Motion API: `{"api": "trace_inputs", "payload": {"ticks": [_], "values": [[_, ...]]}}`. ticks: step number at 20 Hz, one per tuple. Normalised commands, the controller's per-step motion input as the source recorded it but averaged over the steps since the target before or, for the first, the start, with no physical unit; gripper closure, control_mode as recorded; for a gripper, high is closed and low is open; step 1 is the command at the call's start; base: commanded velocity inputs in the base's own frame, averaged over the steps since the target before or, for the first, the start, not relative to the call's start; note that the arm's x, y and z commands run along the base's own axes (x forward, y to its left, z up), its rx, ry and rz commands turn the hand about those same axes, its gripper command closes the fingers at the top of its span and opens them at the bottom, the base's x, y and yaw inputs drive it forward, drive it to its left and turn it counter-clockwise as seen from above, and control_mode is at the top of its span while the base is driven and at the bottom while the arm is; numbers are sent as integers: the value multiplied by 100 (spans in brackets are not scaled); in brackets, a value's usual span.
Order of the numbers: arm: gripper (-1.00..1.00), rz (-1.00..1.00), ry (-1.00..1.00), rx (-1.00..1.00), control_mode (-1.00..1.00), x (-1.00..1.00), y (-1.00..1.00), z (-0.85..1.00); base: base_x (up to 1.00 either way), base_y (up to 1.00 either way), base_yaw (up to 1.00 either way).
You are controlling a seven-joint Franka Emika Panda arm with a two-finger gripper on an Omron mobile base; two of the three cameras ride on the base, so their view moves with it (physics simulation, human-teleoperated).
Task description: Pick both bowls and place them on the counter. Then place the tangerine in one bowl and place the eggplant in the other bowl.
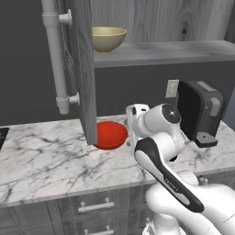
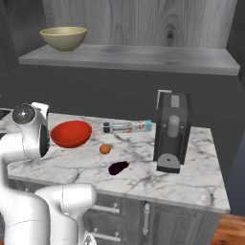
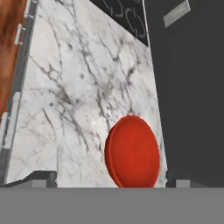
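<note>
Tool [image 3: 111, 178] state: fingers spread wide, nothing between them, held above the long white marble desk [image 3: 65, 109] with grey veins. The wide, shallow, glossy red bowl [image 3: 132, 152] rests on the desk directly ahead of the tool, close to the fingertips [image 3: 43, 177]. The small round orange tangerine [image 2: 105, 149] lies on the desk to the right of the red bowl. The small dark purple oval eggplant [image 2: 118, 167] lies near the tangerine, apart from it. The deep tan bowl [image 2: 63, 38] with yellowish rim stands on the grey shelf [image 2: 143, 57] well above the tool.
</note>
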Motion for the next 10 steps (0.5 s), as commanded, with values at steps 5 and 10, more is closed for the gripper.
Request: {"api": "trace_inputs", "payload": {"ticks": [5, 10], "values": [[-100, 11, -10, 0, -100, -56, -20, 83, 0, 0, 0], [-100, 9, -8, 0, -100, -41, -16, 100, 0, 0, 0]]}}
